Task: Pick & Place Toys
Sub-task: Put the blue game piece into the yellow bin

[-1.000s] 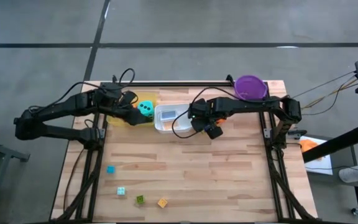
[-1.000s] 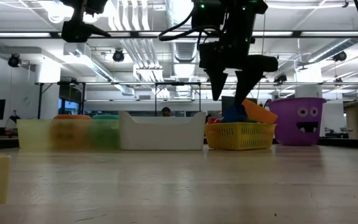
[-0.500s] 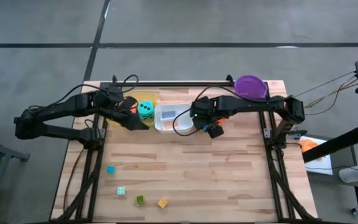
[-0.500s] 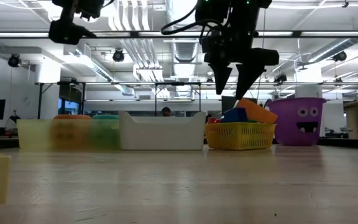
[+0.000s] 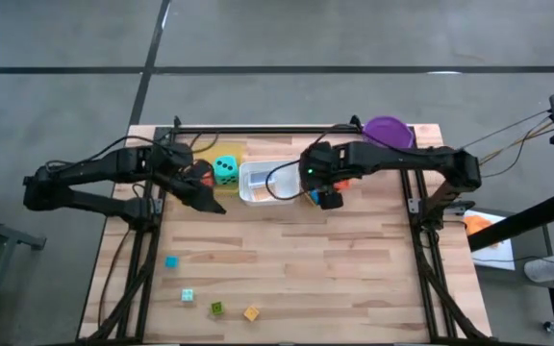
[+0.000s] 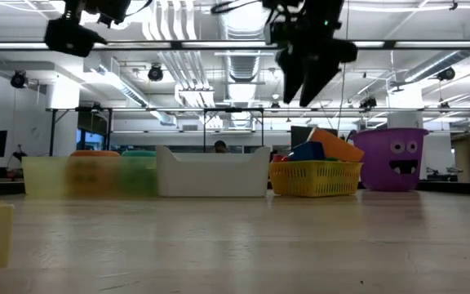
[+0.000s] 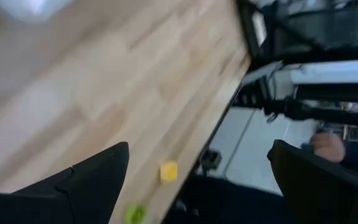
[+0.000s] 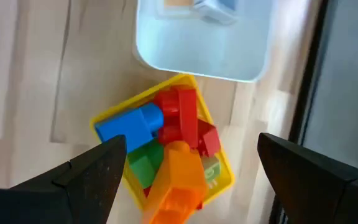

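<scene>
Both end effectors moved since the earlier frame — right one higher, left one toward the near side.

We see the right end effector (image 5: 326, 195) spread wide and empty, above the yellow basket (image 8: 219, 163) full of building blocks (image 8: 166, 134), just beside the white tray (image 5: 258, 183). Our left end effector (image 5: 205, 197) is also wide and empty, near the teal die (image 5: 224, 169). Four small blocks (image 5: 210, 298) lie well apart at the near edge of the wooden surface (image 5: 296, 259) — the purple bucket (image 5: 389, 134) stands at the far corner.
</scene>
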You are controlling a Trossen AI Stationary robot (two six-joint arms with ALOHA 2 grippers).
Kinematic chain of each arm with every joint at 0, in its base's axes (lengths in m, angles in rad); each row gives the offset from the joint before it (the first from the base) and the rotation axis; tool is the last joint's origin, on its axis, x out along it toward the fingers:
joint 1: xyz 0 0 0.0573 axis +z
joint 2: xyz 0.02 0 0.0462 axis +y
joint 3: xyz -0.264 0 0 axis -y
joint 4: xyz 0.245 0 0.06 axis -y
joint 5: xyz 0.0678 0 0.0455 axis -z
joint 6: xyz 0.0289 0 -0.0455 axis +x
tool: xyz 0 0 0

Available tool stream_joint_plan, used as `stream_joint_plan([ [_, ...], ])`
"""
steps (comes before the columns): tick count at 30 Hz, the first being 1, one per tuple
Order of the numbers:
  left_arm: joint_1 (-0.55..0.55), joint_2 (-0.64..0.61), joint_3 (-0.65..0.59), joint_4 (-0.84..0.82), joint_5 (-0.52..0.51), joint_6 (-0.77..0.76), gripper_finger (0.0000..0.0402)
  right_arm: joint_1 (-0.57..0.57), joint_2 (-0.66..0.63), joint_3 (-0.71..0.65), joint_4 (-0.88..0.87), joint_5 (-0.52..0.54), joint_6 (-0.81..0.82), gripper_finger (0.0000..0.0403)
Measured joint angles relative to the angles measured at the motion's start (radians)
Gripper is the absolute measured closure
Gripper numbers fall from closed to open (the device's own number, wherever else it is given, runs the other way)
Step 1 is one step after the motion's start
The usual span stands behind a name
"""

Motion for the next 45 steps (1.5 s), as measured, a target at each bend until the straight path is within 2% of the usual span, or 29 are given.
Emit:
stream_joint_plan([
  [5, -0.119, 0.032, 0.0, -0.145, -0.006, -0.149, 0.0017, 0.002, -0.096, 0.002, -0.007, -0.01, 0.191, 0.0044],
  [9, -0.245, 0.094, 0.0, -0.275, -0.056, -0.281, 0.0017, 0.024, -0.161, -0.008, 0.029, -0.009, 0.299, 0.0044],
  [14, -0.388, 0.194, 0.0, -0.399, -0.132, -0.353, 0.0017, 0.067, -0.193, -0.021, 0.118, -0.004, 0.309, 0.0044],
  [18, -0.456, 0.269, 0.0, -0.519, -0.148, -0.368, 0.0017, 0.086, -0.191, -0.025, 0.138, 0.002, 0.286, 0.0044],
  [21, -0.488, 0.306, 0.0, -0.529, -0.146, -0.298, 0.0017, 0.09, -0.188, -0.028, 0.138, 0.001, 0.283, 0.0045],
  [27, -0.572, 0.392, 0.0, -0.528, -0.146, 0.025, 0.0017, 0.092, -0.185, -0.035, 0.135, 0.001, 0.279, 0.0045],
  [30, -0.623, 0.447, -0.006, -0.527, -0.141, 0.126, 0.0017, 0.095, -0.185, -0.035, 0.133, 0.001, 0.281, 0.0044],
  [37, -0.693, 0.559, -0.098, -0.513, -0.056, 0.111, 0.0037, 0.122, -0.185, -0.036, 0.125, -0.004, 0.29, 0.0044],
  [45, -0.703, 0.567, -0.191, -0.281, -0.037, 0.077, 0.0085, 0.145, -0.185, -0.035, 0.125, -0.005, 0.314, 0.0044],
])
